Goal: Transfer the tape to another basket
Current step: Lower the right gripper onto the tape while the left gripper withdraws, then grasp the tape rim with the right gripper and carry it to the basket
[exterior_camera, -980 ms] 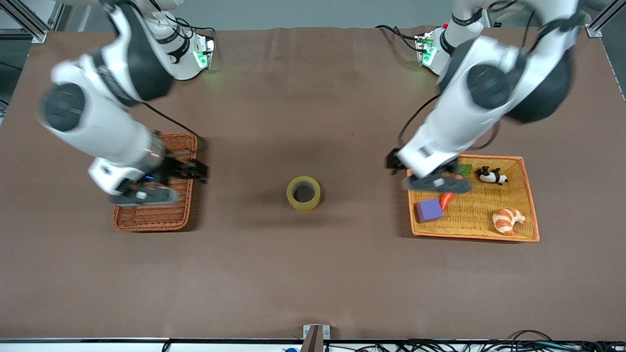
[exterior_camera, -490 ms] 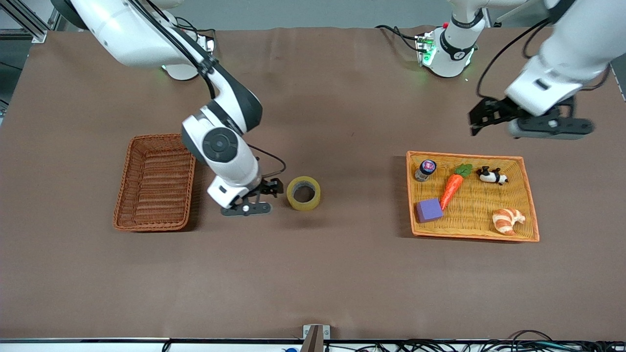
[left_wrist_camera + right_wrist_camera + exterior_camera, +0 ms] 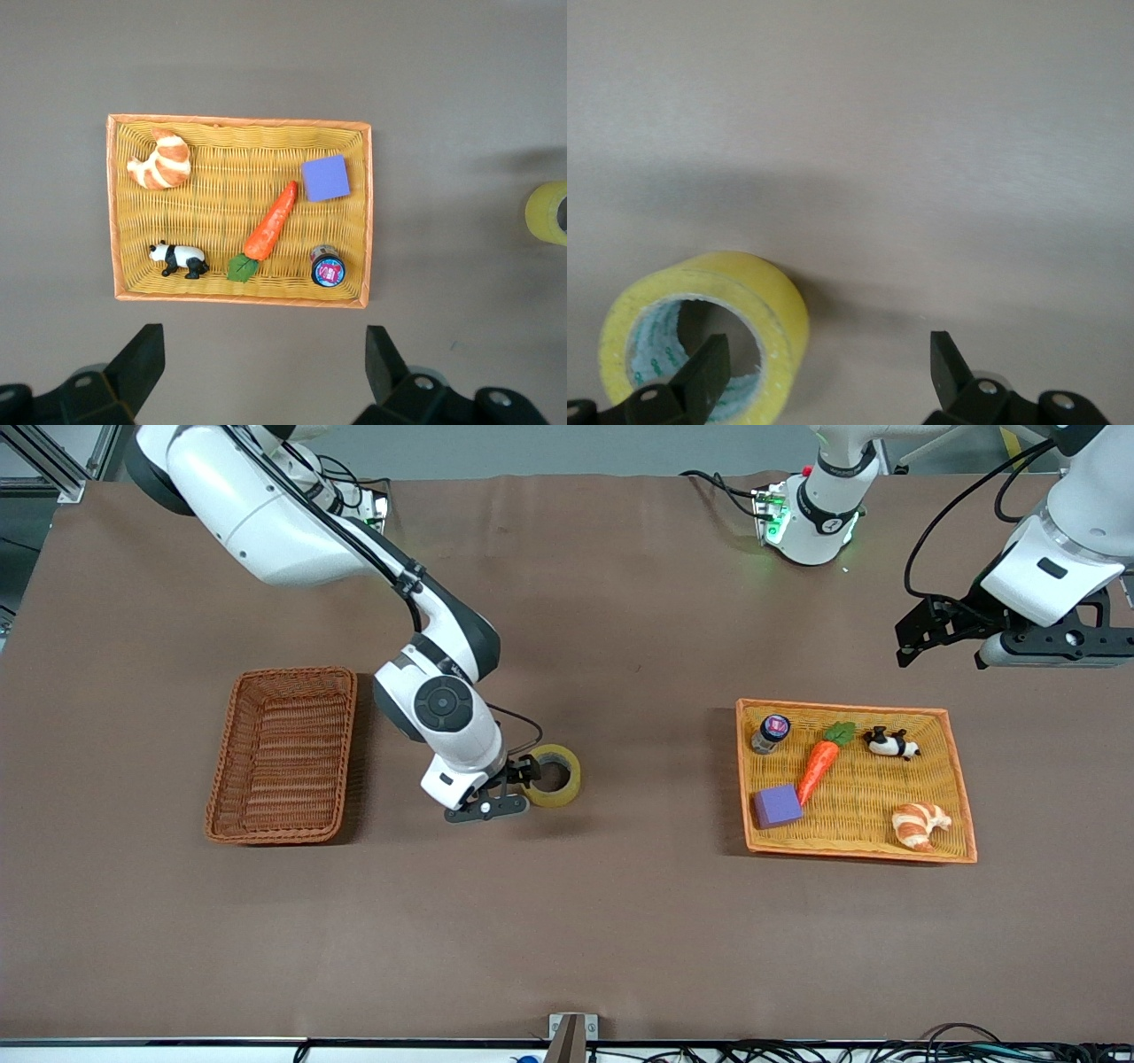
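Note:
The tape (image 3: pixel 571 779) is a yellowish roll lying flat on the brown table, between the reddish-brown wicker basket (image 3: pixel 283 753) and the orange tray. My right gripper (image 3: pixel 526 772) is open and low at the tape's basket-side edge. In the right wrist view the tape (image 3: pixel 775 310) has one of my fingers (image 3: pixel 704 372) over its hole and the other outside the ring, so the ring's wall stands between them. The basket is empty. My left gripper (image 3: pixel 921 633) hangs open in the air over bare table, with nothing between its fingers (image 3: pixel 142 363).
A flat orange tray (image 3: pixel 850 708) toward the left arm's end holds a carrot (image 3: pixel 819 762), a purple block (image 3: pixel 778 806), a croissant (image 3: pixel 920 824), a panda figure (image 3: pixel 890 742) and a small jar (image 3: pixel 771 731). The left wrist view shows this tray (image 3: pixel 239 119) from above.
My right arm swung from over the basket to the tape and brought its open fingers onto the roll's edge. My left arm lifted off the tray and drew back toward its own end.

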Robot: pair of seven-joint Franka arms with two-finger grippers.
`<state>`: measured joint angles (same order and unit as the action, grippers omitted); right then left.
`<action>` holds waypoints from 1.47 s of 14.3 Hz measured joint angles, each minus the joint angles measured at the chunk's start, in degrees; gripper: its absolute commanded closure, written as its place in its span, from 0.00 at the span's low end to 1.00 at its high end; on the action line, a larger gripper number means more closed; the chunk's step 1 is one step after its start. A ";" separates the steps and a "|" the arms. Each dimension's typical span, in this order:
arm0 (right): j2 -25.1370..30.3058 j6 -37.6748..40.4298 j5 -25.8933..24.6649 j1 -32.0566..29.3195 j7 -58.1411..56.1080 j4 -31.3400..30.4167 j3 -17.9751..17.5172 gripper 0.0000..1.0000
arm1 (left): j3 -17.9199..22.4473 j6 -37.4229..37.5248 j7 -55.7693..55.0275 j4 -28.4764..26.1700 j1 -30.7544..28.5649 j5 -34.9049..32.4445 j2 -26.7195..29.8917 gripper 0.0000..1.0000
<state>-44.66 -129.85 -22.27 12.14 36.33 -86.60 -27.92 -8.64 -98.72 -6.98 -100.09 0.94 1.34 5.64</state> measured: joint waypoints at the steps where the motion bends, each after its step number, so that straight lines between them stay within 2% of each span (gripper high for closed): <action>1: -0.66 -0.90 -0.35 0.48 0.00 0.02 -0.03 0.00 | 0.02 -0.04 0.00 0.07 -0.17 0.00 -0.04 0.00; 9: -3.04 -1.59 -4.27 2.78 0.09 0.09 -0.07 0.00 | -0.14 -0.05 -0.07 1.12 -1.70 0.00 -0.70 0.00; 13: -4.01 -2.58 -5.77 2.94 0.09 0.07 -0.08 0.05 | -0.19 -0.05 -0.14 1.13 -1.69 0.00 -1.59 0.00; 15: -4.26 -2.80 -5.94 3.06 0.12 0.02 -0.09 0.15 | -0.30 -0.05 -0.15 1.13 -1.59 0.00 -2.15 0.00; 17: -4.49 -2.82 -6.97 3.09 0.18 0.00 -0.09 0.31 | -0.35 -0.05 -0.17 1.15 -1.51 0.00 -2.66 0.00; 18: -4.67 -2.83 -7.54 3.09 0.40 0.00 -0.09 0.31 | -0.35 -0.05 -0.18 1.15 -1.51 0.00 -2.94 0.00; 20: -5.15 -2.94 -8.18 3.10 0.75 0.00 -0.09 0.42 | -0.35 -0.05 -0.30 1.16 -1.52 0.02 -3.44 0.00; 21: -5.35 -2.97 -8.26 3.10 0.91 0.00 -0.09 0.60 | -0.35 -0.05 -0.39 1.16 -1.51 0.03 -3.66 0.00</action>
<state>-50.01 -132.82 -30.53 15.23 37.25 -86.60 -28.01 -8.99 -98.77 -7.37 -98.93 -0.57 1.37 1.98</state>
